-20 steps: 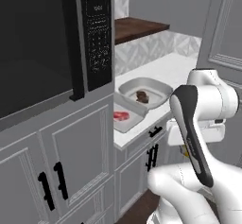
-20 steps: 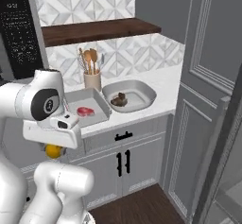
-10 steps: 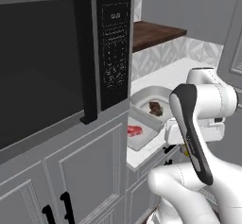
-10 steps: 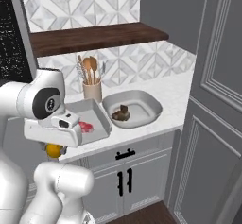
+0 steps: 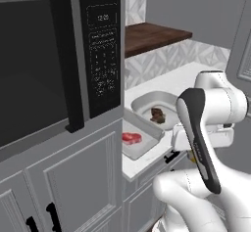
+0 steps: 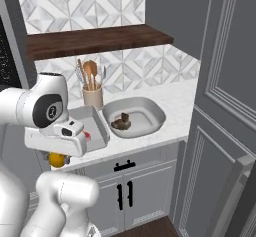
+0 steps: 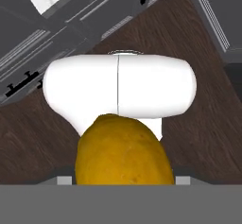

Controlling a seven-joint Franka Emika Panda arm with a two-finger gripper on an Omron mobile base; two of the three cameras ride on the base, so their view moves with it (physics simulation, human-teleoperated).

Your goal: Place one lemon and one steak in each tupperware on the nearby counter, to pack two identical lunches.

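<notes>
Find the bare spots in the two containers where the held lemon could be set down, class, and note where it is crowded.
Free: the tub floor right of the dark steak; the tray floor around the red steak. Crowded: behind the tray, where the utensil holder stands. The gripper holds the lemon below counter level.

lemon (image 7: 124, 153): bottom hidden by the grey gripper band in the hand view, jaws showing on both sides
red steak (image 5: 131, 137): mostly covered by the arm in the right base view
tray (image 6: 99, 126): left part hidden

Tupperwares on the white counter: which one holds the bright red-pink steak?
The shallow rectangular tray, beside the tall cabinet; the deeper rounded tub holds the dark brownish steak.
</notes>
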